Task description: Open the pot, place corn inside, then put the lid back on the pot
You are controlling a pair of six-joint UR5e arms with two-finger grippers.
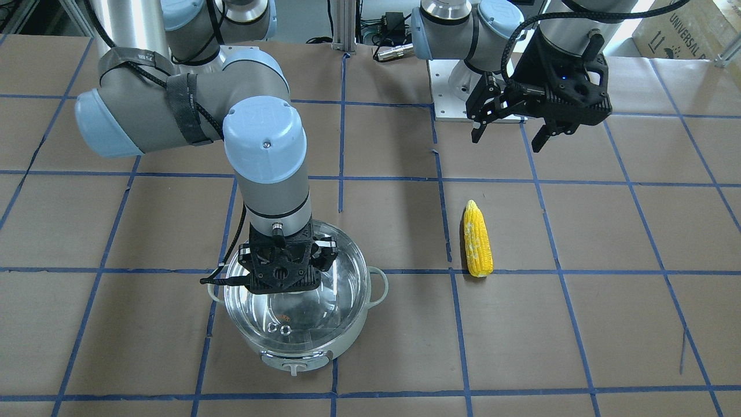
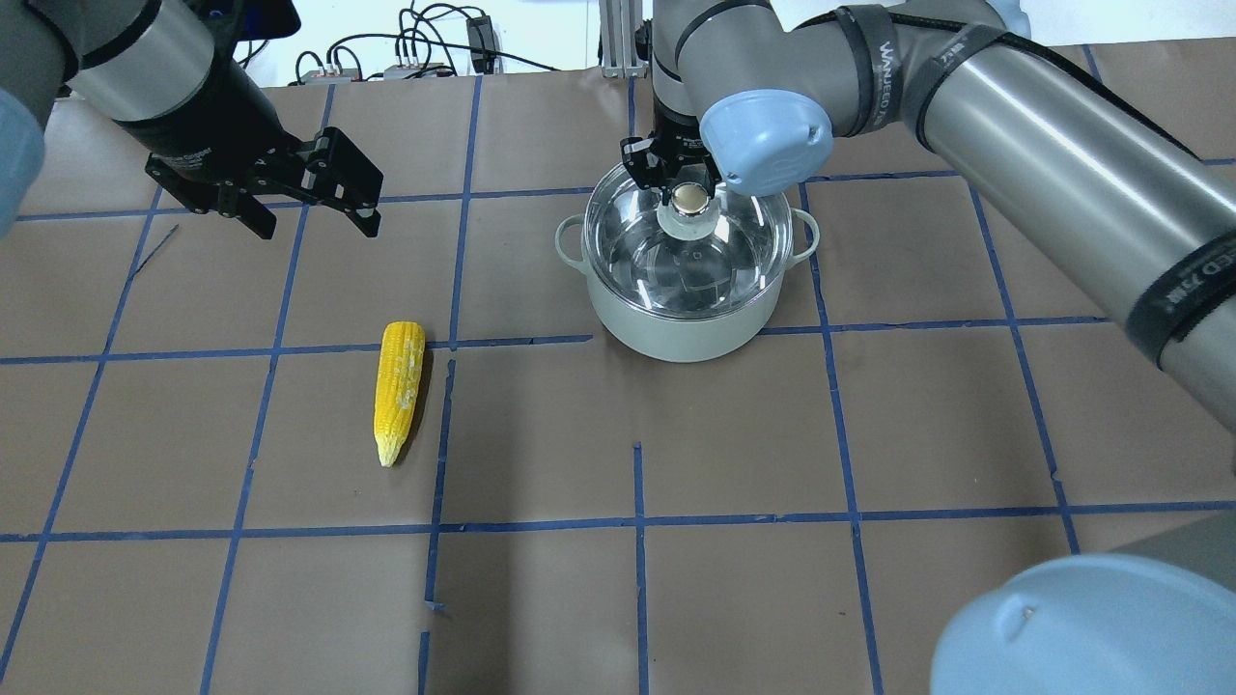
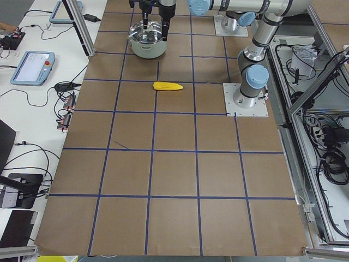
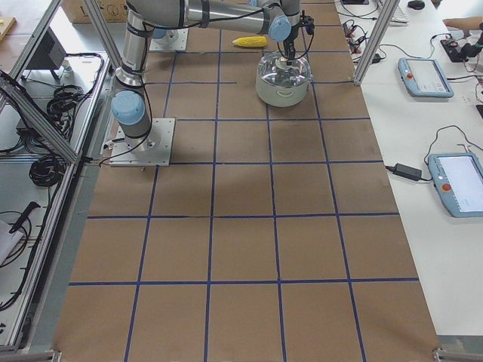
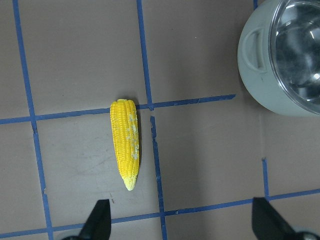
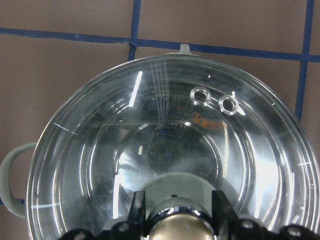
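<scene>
The pale-green pot (image 1: 301, 347) stands on the table with the clear glass lid (image 1: 330, 301) seated on it. My right gripper (image 2: 688, 198) reaches down over the lid, its fingers closed against both sides of the steel knob, as the right wrist view (image 6: 178, 210) shows. The lid's two vent rings (image 6: 216, 99) lie on the side away from the robot. The yellow corn (image 2: 399, 386) lies flat on the table to the pot's left, tip pointing toward the robot. My left gripper (image 2: 317, 230) is open and empty, in the air beyond the corn (image 5: 126, 145).
The table is covered in brown paper with a blue tape grid (image 2: 637, 521). The left arm's base plate (image 1: 451, 98) sits at the robot's edge. Cables and power bricks (image 2: 415, 58) lie beyond the far table edge.
</scene>
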